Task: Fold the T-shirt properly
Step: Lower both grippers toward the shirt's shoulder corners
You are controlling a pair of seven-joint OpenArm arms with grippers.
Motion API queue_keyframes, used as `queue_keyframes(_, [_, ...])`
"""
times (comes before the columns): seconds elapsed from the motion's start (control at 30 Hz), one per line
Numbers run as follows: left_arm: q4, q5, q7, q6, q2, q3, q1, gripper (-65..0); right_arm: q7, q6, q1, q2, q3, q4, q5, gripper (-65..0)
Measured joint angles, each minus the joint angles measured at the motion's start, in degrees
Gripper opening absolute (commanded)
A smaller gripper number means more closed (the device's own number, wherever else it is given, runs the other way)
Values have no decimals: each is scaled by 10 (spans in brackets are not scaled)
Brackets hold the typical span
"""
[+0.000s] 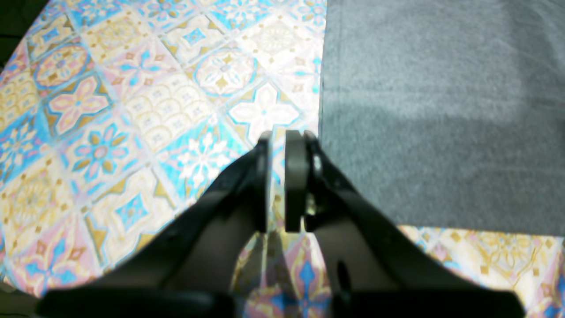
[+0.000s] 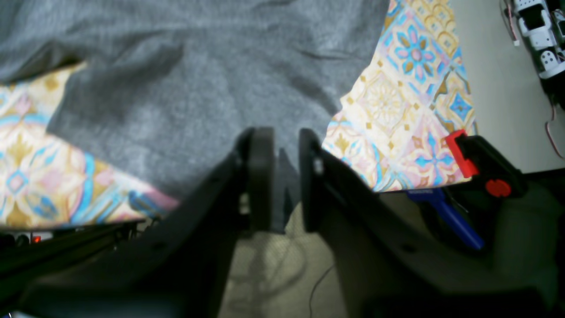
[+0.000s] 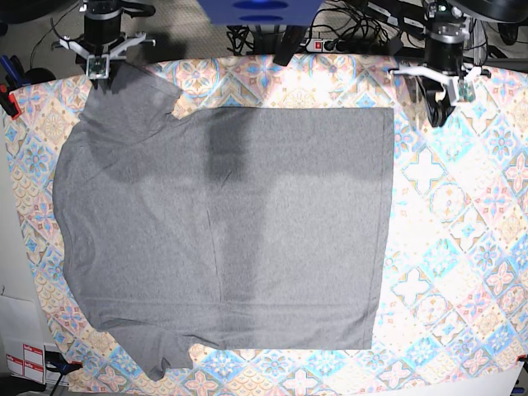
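Observation:
The grey T-shirt [image 3: 231,231] lies spread flat on the patterned tablecloth [image 3: 462,247], with its sleeves toward the base view's left and its straight hem on the right. My right gripper [image 3: 99,70] hangs over the far-left sleeve. In the right wrist view its jaws [image 2: 286,132] stand apart, with nothing between them. My left gripper [image 3: 441,111] is at the far right, just off the hem corner. In the left wrist view it [image 1: 277,134] hovers over the tablecloth [image 1: 110,110] beside the T-shirt [image 1: 441,110], with only a thin slit between its fingers and nothing in it.
A red-and-black clamp [image 2: 481,168] with a blue handle [image 2: 446,216] grips the table edge near my right gripper. This clamp [image 3: 8,103] sits at the left edge. Cables [image 3: 346,33] run behind the table. Bare tablecloth stretches right of the hem.

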Motion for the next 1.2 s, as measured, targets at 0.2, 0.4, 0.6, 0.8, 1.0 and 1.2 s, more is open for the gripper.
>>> queue_keyframes(0.2, [4,0,71,-1,0,-6,-27,-437,-7,-1,15,0,3,0,2,-422])
queue_keyframes(0.4, [-3,0,78,-1,2,-6,-48,-441,-89,-1,45,0,2,2,6,-405])
queue_keyframes(0.6, [-4,0,151,0,0,-6,-68,-437,-227,93,122,-3,38,11,122,-405])
queue_keyframes(0.8, [-4,2,282,-27,2,-45,-136,-441,-331,83,167,2,118,10,148,-405])
queue_keyframes(1.0, [-4,3,309,-74,5,-74,-138,-441,-373,91,189,-2,127,10,156,-403])
queue_keyframes(1.2, [-4,2,314,-78,5,-73,-135,-441,-422,91,230,-2,130,6,157,-270])
